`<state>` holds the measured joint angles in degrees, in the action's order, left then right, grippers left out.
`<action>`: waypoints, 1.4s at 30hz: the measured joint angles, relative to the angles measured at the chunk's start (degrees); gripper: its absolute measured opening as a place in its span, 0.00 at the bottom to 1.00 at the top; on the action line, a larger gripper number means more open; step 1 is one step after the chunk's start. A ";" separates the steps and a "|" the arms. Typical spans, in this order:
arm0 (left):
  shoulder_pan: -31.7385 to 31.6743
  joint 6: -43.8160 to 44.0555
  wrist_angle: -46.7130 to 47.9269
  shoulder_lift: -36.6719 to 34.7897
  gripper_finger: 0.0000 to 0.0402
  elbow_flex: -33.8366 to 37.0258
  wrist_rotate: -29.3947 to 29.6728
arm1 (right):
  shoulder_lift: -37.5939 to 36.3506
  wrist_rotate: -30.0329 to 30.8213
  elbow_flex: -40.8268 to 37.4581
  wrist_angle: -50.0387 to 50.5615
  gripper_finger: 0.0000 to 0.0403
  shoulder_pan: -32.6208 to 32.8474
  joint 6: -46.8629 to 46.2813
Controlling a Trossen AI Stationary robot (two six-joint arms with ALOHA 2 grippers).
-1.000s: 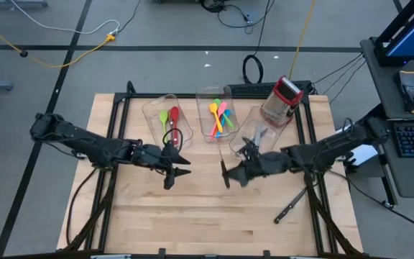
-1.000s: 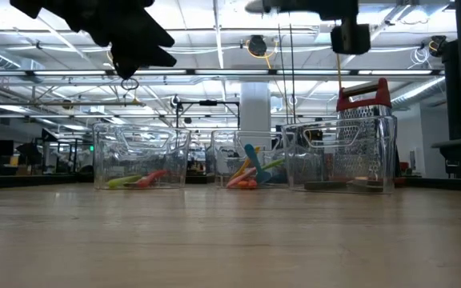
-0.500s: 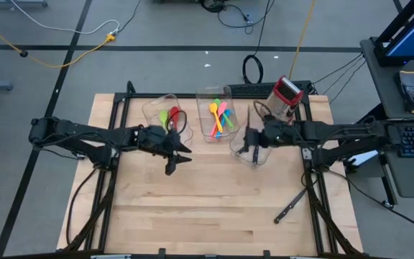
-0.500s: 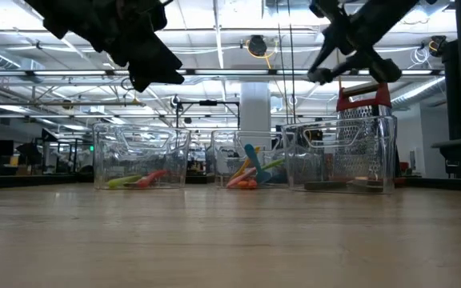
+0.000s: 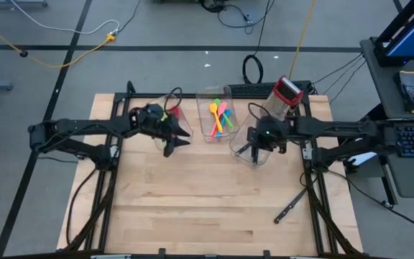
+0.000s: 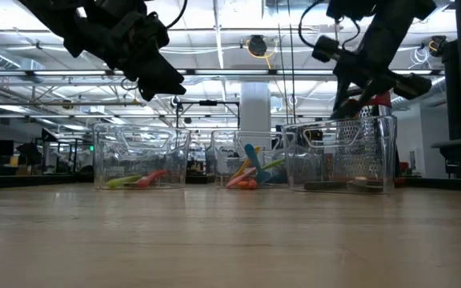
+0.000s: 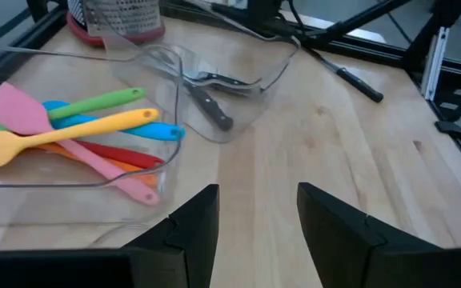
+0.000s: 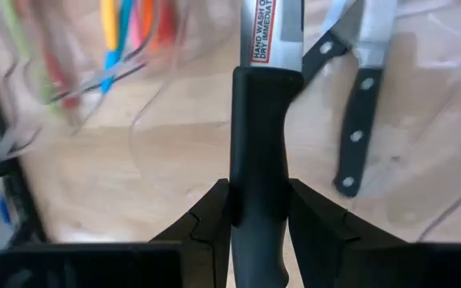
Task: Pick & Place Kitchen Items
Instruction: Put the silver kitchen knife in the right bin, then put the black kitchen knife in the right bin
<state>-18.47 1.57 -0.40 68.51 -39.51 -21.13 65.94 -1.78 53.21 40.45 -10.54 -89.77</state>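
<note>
My right gripper (image 5: 250,147) hangs over the right clear bin (image 5: 259,155), shut on a black-handled knife (image 8: 261,120). A second black-handled knife (image 8: 357,120) lies on that bin's floor. My left gripper (image 5: 178,140) is open and holds nothing, hovering at the near edge of the left bin (image 5: 155,109), where green and red utensils (image 5: 169,115) lie. The middle bin (image 5: 214,119) holds pink, yellow, green, blue and orange spatulas (image 7: 78,132). One more knife (image 5: 291,207) lies flat on the table near the right side. My right gripper pinches the knife's black handle (image 8: 261,172) between its two fingers (image 8: 314,216). The knife lies across the fingers, and its labelled blade (image 8: 272,24) points toward the table's far side. In the low view the gripper (image 6: 357,88) slants down from above.
A red-topped metal box grater (image 5: 282,97) stands just beyond the right bin. The three bins sit in a row along the table's far edge. Bare wood (image 5: 207,201) spreads across the near half. Black frame rails (image 5: 311,180) run along both table sides.
My right gripper carried the knife from mid-table toward the far edge, arrived over the right bin and tipped its fingers downward. My left gripper moved toward the far edge, from mid-table to the left bin's near edge, staying open.
</note>
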 joint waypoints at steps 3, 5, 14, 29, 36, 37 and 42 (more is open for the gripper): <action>-1.84 -1.61 0.62 0.02 0.43 0.00 -3.15 | 1.49 -1.48 0.00 0.33 0.22 -2.10 0.73; -2.90 -2.50 0.96 0.02 0.43 0.00 -4.50 | 2.53 -1.51 0.00 0.48 0.22 -3.37 1.13; -5.65 -2.96 4.65 0.02 0.43 0.60 -5.02 | 9.15 -8.75 0.02 -0.77 0.22 -7.48 4.15; -9.21 1.74 -5.77 0.04 0.43 9.68 -15.96 | 13.39 -9.02 0.04 -3.09 0.27 -11.04 6.46; -9.21 0.55 -5.92 0.04 0.43 9.68 -20.48 | 13.39 -8.92 0.04 -4.50 0.32 -11.63 6.50; -9.21 0.34 -5.92 0.04 0.43 9.68 -21.45 | 13.39 -8.94 0.04 -4.94 0.33 -11.63 6.50; -9.21 -1.59 -5.75 0.04 0.43 9.68 -28.04 | 13.37 -8.73 0.04 -6.90 0.35 -11.63 5.30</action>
<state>-27.68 -0.02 -6.15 68.55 -29.82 -49.17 79.31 -10.50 53.25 33.55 -22.17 -84.47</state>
